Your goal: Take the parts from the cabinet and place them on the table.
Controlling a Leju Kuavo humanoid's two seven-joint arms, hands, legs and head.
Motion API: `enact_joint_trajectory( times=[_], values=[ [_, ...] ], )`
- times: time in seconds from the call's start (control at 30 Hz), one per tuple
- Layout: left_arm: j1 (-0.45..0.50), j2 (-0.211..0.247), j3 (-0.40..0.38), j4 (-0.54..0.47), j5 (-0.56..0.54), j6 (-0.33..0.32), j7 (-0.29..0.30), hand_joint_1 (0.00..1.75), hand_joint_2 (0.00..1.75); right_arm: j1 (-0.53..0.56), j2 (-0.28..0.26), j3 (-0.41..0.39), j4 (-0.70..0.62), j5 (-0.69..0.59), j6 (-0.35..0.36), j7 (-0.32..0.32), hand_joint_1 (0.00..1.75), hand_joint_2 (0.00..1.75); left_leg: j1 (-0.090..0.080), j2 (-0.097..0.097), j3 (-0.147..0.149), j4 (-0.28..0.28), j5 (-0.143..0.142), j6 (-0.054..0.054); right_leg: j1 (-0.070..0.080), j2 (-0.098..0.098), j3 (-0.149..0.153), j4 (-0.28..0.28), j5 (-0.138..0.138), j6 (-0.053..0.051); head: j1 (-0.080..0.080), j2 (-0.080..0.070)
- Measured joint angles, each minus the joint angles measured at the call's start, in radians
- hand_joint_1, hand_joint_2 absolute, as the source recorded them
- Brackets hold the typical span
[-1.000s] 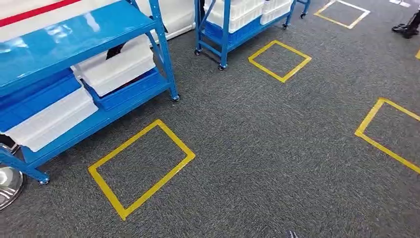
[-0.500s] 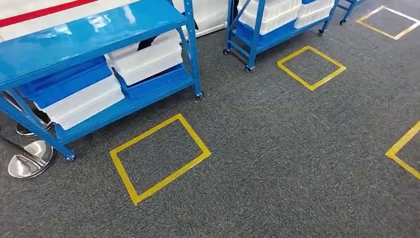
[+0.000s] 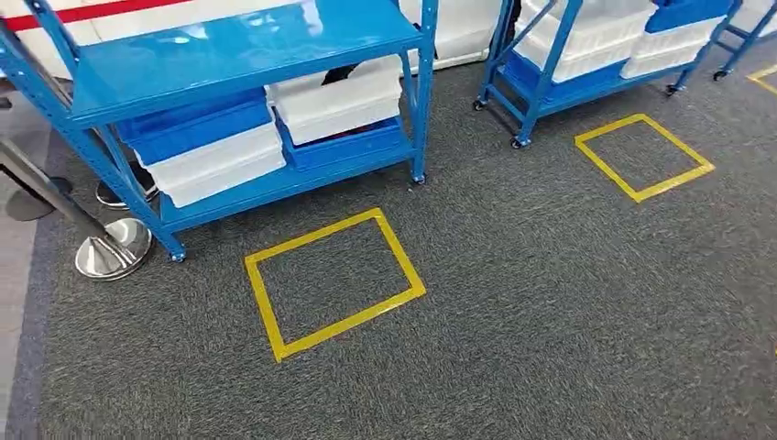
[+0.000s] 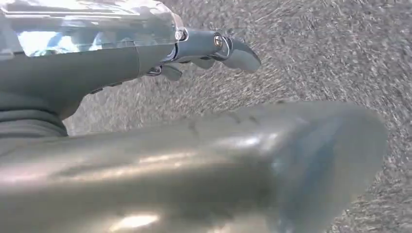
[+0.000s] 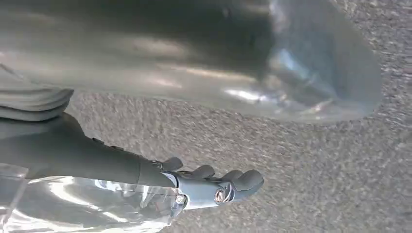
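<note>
A blue shelf rack (image 3: 247,46) stands on the carpet at the upper left of the head view. Its lower shelves carry white bins (image 3: 220,165) and blue bins (image 3: 183,128); their contents are hidden. A second blue rack on wheels (image 3: 541,87) with more white bins stands at the upper right. My left hand (image 4: 160,53) hangs over grey carpet with its fingers stretched out and nothing in it. My right hand (image 5: 160,179) hangs the same way over the carpet, fingers straight, holding nothing.
A yellow tape square (image 3: 311,236) marks the carpet in front of the near rack, and another yellow tape square (image 3: 611,128) lies before the far rack. A chrome stanchion base (image 3: 112,249) with a slanting pole sits at the rack's left corner.
The camera has swung left, so the whole scene has slid right in the picture. The near rack now shows in full, and the stanchion base has slid further into view.
</note>
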Motion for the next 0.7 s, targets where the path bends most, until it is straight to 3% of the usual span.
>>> enact_joint_trajectory(
  times=[0.03,0.13,0.17,0.2,0.23,0.27,0.3,0.33,0.37,0.4,0.47,0.5,0.53,0.63,0.67,0.7],
  values=[
    [-0.004,0.0,0.0,0.0,0.0,0.0,-0.002,0.0,0.0,0.0,-0.001,-0.002,0.0,-0.003,0.0,0.0,0.0,0.0,-0.004,-0.015,-0.01,0.013,-0.005,-0.008,0.003,0.003,0.003,-0.015,-0.006,-0.006,0.0,0.0],
    [0.003,0.0,0.004,0.0,-0.001,-0.001,0.003,0.0,0.0,0.001,-0.002,-0.005,0.001,-0.005,0.001,0.003,0.0,0.0,0.004,-0.043,-0.021,0.005,0.002,-0.028,0.01,-0.028,0.005,-0.015,-0.004,-0.026,0.0,0.0],
    [0.004,0.0,0.006,0.0,-0.001,-0.002,0.009,0.0,0.0,-0.002,0.001,-0.005,0.001,-0.006,0.001,0.007,0.0,0.0,0.004,-0.041,-0.02,0.011,-0.002,-0.031,0.002,-0.043,0.007,-0.023,0.002,-0.037,0.0,0.0],
    [0.005,0.0,0.006,0.0,-0.003,-0.002,0.011,0.0,0.0,-0.005,0.001,-0.006,0.001,-0.006,0.0,0.008,0.0,0.0,-0.001,0.017,-0.028,0.034,-0.019,-0.034,0.004,-0.05,0.009,-0.026,0.001,-0.041,0.0,0.0],
    [0.002,0.0,0.006,0.0,-0.002,-0.003,0.013,0.0,0.0,-0.004,0.001,-0.006,0.001,-0.006,-0.001,0.009,0.0,0.0,0.0,0.058,-0.055,0.092,-0.057,-0.04,0.006,-0.064,0.01,-0.026,-0.001,-0.048,-0.001,0.0],
    [-0.002,0.0,0.006,0.0,-0.003,-0.004,0.015,0.0,0.0,0.0,0.001,-0.006,0.002,-0.007,-0.002,0.01,0.0,0.0,0.004,0.076,-0.098,0.18,-0.102,-0.044,0.01,-0.081,0.01,-0.026,-0.003,-0.051,-0.002,0.0],
    [-0.004,0.0,0.006,0.0,-0.003,-0.006,0.016,0.0,0.0,0.004,0.001,-0.006,0.002,-0.007,-0.002,0.01,0.0,0.0,0.006,0.081,-0.135,0.257,-0.135,-0.047,0.013,-0.098,0.011,-0.026,-0.005,-0.053,-0.001,0.0],
    [-0.004,0.0,0.006,0.0,-0.003,-0.007,0.016,0.0,0.0,0.005,0.001,-0.006,0.002,-0.007,-0.002,0.011,0.0,0.0,0.007,0.084,-0.16,0.311,-0.149,-0.05,0.014,-0.112,0.011,-0.026,-0.006,-0.053,-0.001,0.0],
    [-0.002,0.0,0.006,0.0,-0.003,-0.01,0.016,0.0,0.0,0.006,0.001,-0.006,0.003,-0.007,-0.003,0.011,0.0,0.0,0.008,0.085,-0.163,0.318,-0.139,-0.05,0.015,-0.125,0.012,-0.025,-0.008,-0.053,-0.001,0.0],
    [-0.001,0.0,0.006,0.0,-0.003,-0.011,0.016,0.0,0.0,0.006,0.001,-0.006,0.004,-0.007,-0.003,0.011,0.0,0.0,0.008,0.087,-0.14,0.277,-0.109,-0.049,0.016,-0.137,0.014,-0.025,-0.01,-0.053,-0.001,0.0],
    [-0.001,0.0,0.006,0.0,-0.002,-0.012,0.017,0.0,0.0,0.006,0.003,-0.006,0.005,-0.005,-0.006,0.011,0.0,0.0,0.006,0.107,-0.05,0.109,-0.027,-0.039,0.017,-0.159,0.023,-0.025,-0.014,-0.049,-0.001,0.0],
    [-0.003,0.0,0.006,0.0,-0.002,-0.012,0.017,0.0,0.0,0.007,0.003,-0.006,0.005,-0.002,-0.008,0.011,0.0,0.0,-0.001,0.152,-0.007,0.031,-0.006,-0.026,0.018,-0.169,0.027,-0.026,-0.017,-0.046,-0.001,0.0],
    [-0.007,0.0,0.007,0.0,0.0,-0.012,0.019,0.0,0.0,0.007,0.004,-0.006,0.006,-0.001,-0.01,0.011,0.0,0.0,-0.012,0.175,-0.002,0.01,-0.016,-0.019,0.025,-0.178,0.028,-0.022,-0.022,-0.039,-0.001,0.0],
    [-0.001,0.0,0.009,0.0,0.001,-0.012,0.03,0.0,0.0,0.002,0.011,-0.006,0.008,0.004,-0.011,0.029,0.0,0.0,-0.014,0.146,-0.006,0.011,-0.013,-0.007,0.022,-0.197,0.035,-0.029,-0.021,-0.026,-0.001,0.0],
    [0.0,0.0,0.01,0.0,0.002,-0.012,0.035,0.0,0.0,-0.002,0.013,-0.006,0.007,0.005,-0.012,0.034,0.0,0.0,-0.008,0.137,0.005,-0.004,-0.007,0.001,0.026,-0.202,0.04,-0.029,-0.024,-0.019,-0.001,0.0],
    [0.001,-0.002,0.012,0.0,0.003,-0.013,0.04,0.0,0.0,-0.004,0.013,-0.006,0.008,0.008,-0.012,0.04,0.0,0.0,-0.003,0.135,0.013,-0.014,0.001,0.003,0.018,-0.164,0.039,-0.014,-0.035,-0.012,0.0,0.0]
  ],
)
